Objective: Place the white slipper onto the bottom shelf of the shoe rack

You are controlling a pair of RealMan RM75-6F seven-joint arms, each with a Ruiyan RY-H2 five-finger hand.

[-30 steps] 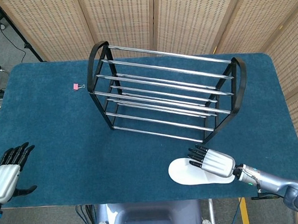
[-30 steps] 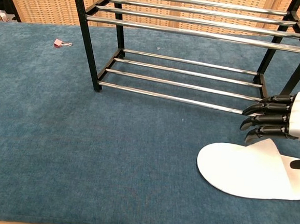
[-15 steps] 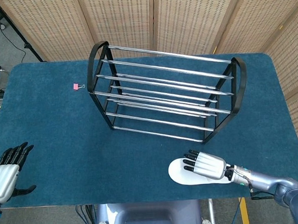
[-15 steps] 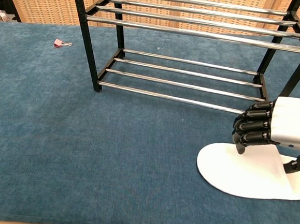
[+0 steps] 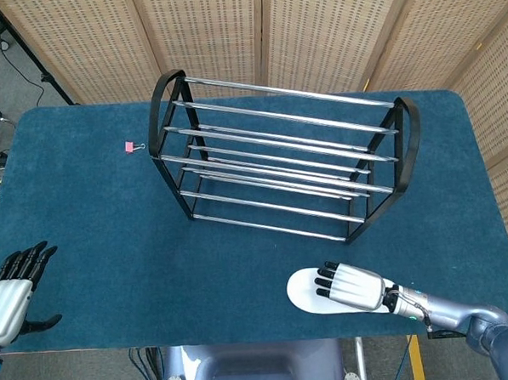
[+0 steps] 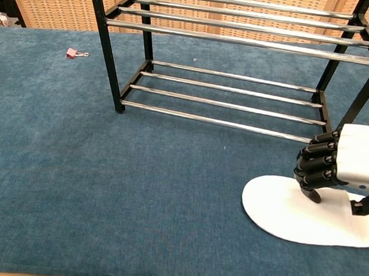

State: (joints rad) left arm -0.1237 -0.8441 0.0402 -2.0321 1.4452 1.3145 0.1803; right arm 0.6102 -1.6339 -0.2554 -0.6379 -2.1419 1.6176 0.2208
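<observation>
My right robot hand (image 6: 342, 164) rests fingers curled on the white slipper (image 6: 293, 214), which lies flat on the bench (image 5: 93, 215) just in front of the shoe rack (image 5: 278, 159). My left robot hand (image 5: 12, 292) hovers spread, well apart.

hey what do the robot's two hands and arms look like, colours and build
Both hands have glossy white ribbed shells over the back and black jointed fingers. The right hand joins a slim silver-grey metal forearm at a wrist showing small green and red marks. Of the left hand, only the white shell and black fingers show; its arm is out of frame.
</observation>
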